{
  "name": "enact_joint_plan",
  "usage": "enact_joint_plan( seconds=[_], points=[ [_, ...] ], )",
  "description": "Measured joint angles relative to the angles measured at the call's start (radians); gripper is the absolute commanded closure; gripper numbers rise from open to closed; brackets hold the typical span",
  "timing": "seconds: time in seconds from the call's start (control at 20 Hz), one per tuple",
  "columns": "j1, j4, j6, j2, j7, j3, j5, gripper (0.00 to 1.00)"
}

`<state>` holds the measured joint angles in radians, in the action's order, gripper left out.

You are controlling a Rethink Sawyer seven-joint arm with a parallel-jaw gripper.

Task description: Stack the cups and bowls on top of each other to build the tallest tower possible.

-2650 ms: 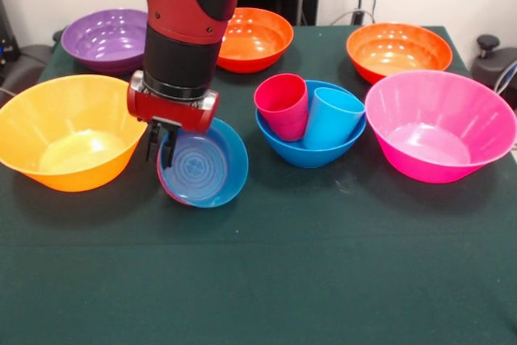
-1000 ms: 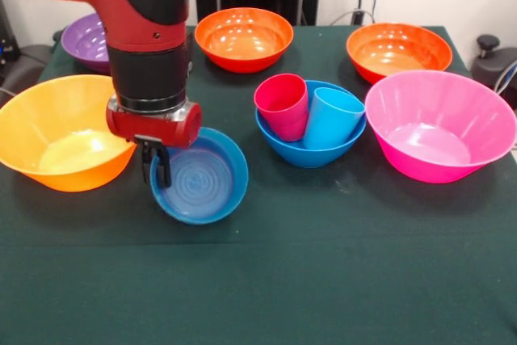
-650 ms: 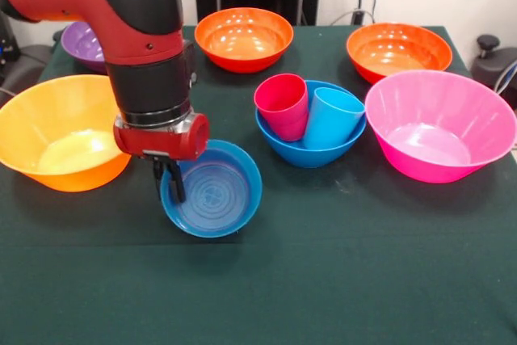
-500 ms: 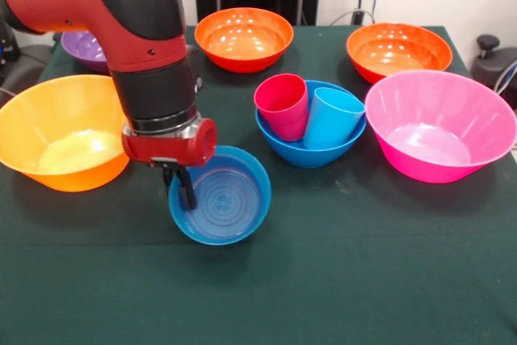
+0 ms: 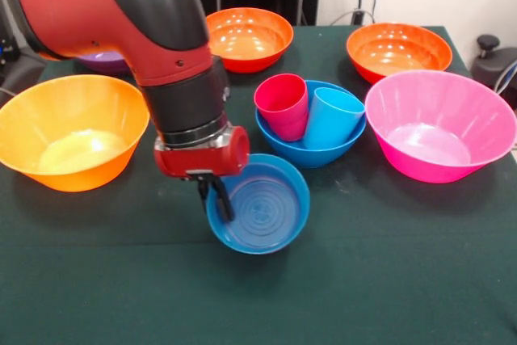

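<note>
My gripper is shut on the left rim of a small blue bowl and holds it tilted over the green table, in front of the mid-sized blue bowl. That bowl holds the crimson red cup and the light blue cup, both leaning. The small red bowl does not show.
A large yellow-orange bowl stands at the left and a large pink bowl at the right. Two orange bowls stand at the back. A purple bowl is mostly hidden behind my arm.
My gripper has carried the small blue bowl to the right and nearer the camera, from beside the yellow-orange bowl to in front of the mid-sized blue bowl.
</note>
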<state>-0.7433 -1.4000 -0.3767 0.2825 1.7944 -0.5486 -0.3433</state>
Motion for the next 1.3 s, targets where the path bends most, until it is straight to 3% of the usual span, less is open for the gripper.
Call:
enact_joint_plan(
  seconds=[1.0, 1.3],
  points=[
    [0.008, -0.001, 0.0, -0.002, 0.0, -0.026, -0.045, 1.0],
    [0.015, -0.003, 0.0, 0.009, 0.0, -0.026, -0.086, 1.0]
  ],
)
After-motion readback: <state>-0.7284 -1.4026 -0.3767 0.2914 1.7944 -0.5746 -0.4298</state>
